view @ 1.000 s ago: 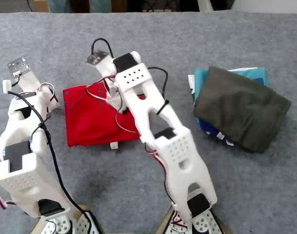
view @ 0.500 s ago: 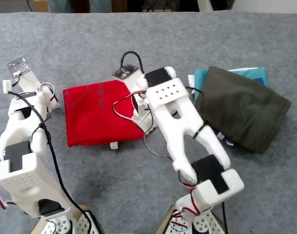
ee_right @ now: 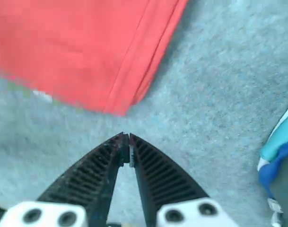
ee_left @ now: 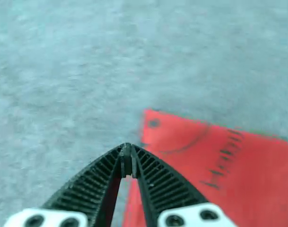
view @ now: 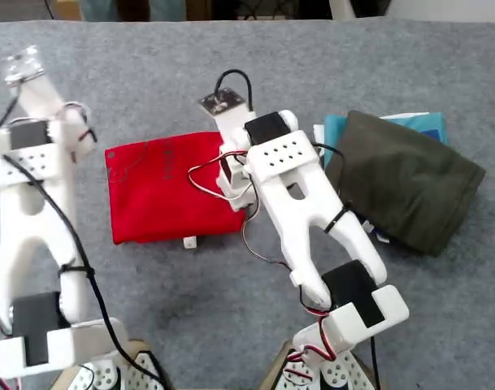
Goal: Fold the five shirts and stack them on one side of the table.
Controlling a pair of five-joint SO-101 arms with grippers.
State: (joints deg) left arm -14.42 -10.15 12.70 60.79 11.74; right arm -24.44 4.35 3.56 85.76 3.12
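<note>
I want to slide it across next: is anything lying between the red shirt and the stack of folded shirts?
No object lies on the grey mat between red shirt and stack; the right gripper, shut, sits over that gap.

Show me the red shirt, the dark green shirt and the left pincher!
red shirt [view: 158, 191], high view, middle of the folded cloth.
dark green shirt [view: 401, 179], high view, middle of its top face.
left gripper [ee_left: 127, 161], left wrist view, where its shut fingertips meet.
</note>
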